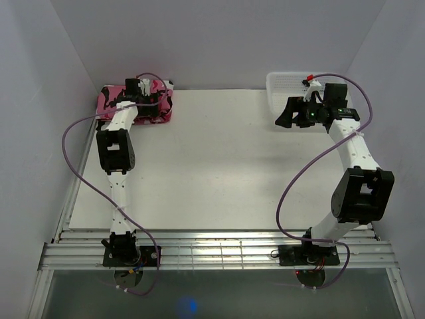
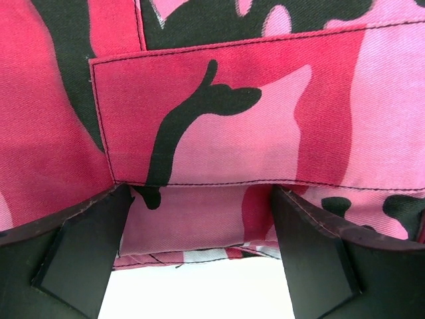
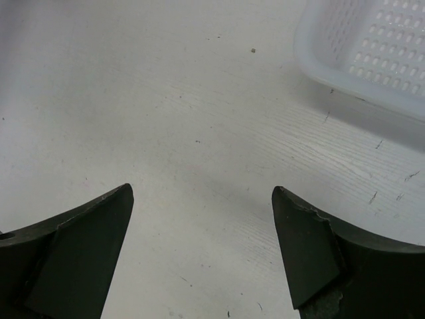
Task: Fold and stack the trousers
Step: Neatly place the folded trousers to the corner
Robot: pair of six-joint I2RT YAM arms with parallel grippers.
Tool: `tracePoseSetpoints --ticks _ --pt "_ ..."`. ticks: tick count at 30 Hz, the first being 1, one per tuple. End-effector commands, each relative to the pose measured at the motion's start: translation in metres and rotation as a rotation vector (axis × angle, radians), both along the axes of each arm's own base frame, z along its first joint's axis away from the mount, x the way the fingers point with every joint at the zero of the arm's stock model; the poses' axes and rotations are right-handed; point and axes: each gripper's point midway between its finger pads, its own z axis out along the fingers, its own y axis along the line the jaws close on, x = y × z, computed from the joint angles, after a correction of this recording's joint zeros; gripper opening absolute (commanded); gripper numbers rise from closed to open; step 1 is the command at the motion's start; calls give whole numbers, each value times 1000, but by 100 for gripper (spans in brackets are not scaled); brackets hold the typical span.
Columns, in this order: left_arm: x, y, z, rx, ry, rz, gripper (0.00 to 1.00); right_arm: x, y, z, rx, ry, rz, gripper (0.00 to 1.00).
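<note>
The trousers (image 1: 161, 111), in pink, red, white and black camouflage, lie folded in a compact bundle at the table's far left corner. My left gripper (image 1: 142, 89) hovers right over them. In the left wrist view the trousers (image 2: 232, 119) fill the frame and their layered near edge runs between the two fingers. The left gripper (image 2: 200, 193) stands wide open and is not closed on the cloth. My right gripper (image 1: 287, 114) hangs open at the far right, above bare table, with nothing between its fingers (image 3: 202, 194).
A white plastic mesh basket (image 1: 282, 83) stands at the far right corner; its corner (image 3: 372, 46) shows just beyond the right gripper. The white table (image 1: 219, 166) is enclosed by pale walls at the left, back and right.
</note>
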Motion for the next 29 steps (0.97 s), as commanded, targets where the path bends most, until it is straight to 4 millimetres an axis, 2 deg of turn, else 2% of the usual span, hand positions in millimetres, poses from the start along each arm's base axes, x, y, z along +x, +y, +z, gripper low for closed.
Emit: tracePoseSetpoints --ticks 1,3,4,6,7,9,10,11,13,14,16,17,18,20,21,23,24,28,29 --pt "-32 24 -16 105 126 0 98 -5 0 27 -18 -76 32 90" --pt "-28 9 23 130 81 -42 98 -3 -4 34 -56 -111 46 90" --pt "-27 -11 66 180 22 -99 98 -3 -5 38 -69 -128 50 90" --pt "-30 -28 105 219 -47 -132 98 -5 -10 42 -109 -161 57 90" --pt "-38 -33 139 214 -100 -142 98 -7 -11 41 -119 -167 63 90" --pt "-49 -41 165 177 -138 -161 98 -12 -13 45 -141 -193 74 90" --pt "-60 -45 167 153 -123 -171 98 -15 -14 44 -148 -196 82 90" --pt "-72 -58 187 86 -146 -198 98 -22 -13 38 -154 -176 99 90" --pt "-96 -69 185 16 -97 -217 98 -36 -15 33 -198 -178 135 90" --pt "-122 -79 177 -48 -51 -242 98 -47 -17 20 -214 -148 136 90" --pt "-147 -88 165 -93 -30 -266 98 -66 -18 -1 -230 -98 166 90" --pt "-175 -90 128 -109 59 -267 98 -77 -16 -5 -228 -91 174 90" --pt "-187 -96 143 -121 5 -288 98 -91 -15 -26 -220 -37 189 90" --pt "-209 -97 130 -120 24 -289 98 -106 -14 -33 -230 -35 206 90" --pt "-227 -96 121 -116 45 -281 98 -116 -14 -47 -227 -6 214 90" --pt "-242 -93 117 -110 59 -277 98 -127 -11 -45 -225 -28 223 90" --pt "-253 -91 107 -104 83 -274 98 -135 -10 -54 -219 -12 224 90" --pt "-278 -83 125 -80 22 -271 98 -143 -10 -42 -226 -78 196 90" --pt "-282 -84 129 -82 12 -271 98 -146 -11 -34 -234 -111 191 90"
